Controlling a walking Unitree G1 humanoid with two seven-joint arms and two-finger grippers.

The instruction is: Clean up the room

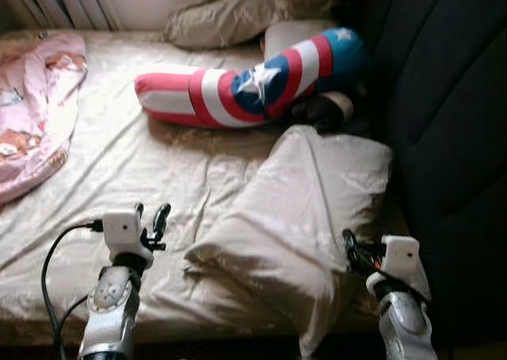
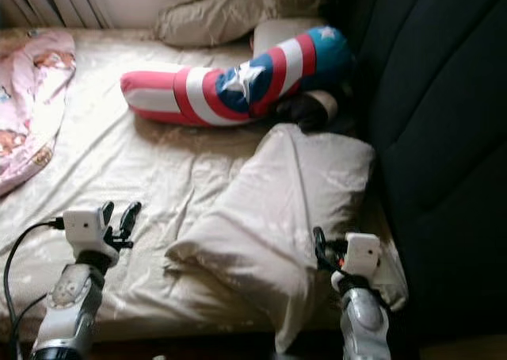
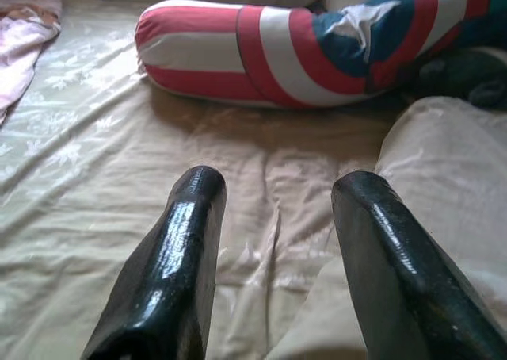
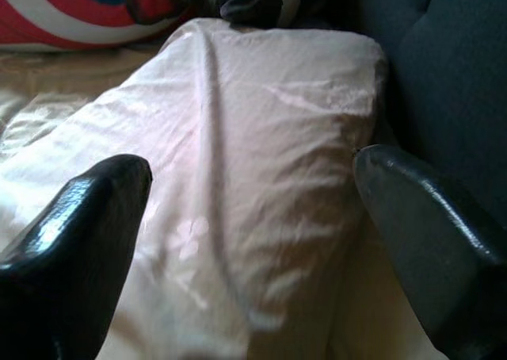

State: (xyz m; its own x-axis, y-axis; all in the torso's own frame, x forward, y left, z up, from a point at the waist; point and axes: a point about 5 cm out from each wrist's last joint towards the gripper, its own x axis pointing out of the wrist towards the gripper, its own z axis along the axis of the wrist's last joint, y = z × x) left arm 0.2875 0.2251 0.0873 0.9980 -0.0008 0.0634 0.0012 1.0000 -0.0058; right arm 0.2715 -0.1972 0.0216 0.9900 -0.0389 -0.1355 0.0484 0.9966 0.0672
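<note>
Diagonally, pillow [image 1: 305,209] long axis runs twd dark headboard [image 1: 451,98].

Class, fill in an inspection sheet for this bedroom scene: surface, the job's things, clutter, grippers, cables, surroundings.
Surface: bed with a wrinkled cream sheet.
Job's things: cream pillow lying askew at the near edge; striped star bolster across the bed; second pillow at the far edge; pink blanket bunched on the left.
Clutter: dark item, unclear, tucked beside the bolster.
Grippers: left gripper open above the sheet; right gripper open, pointing at the cream pillow.
Cables: black cable looping from the left wrist.
Surroundings: dark padded headboard on the right.
</note>
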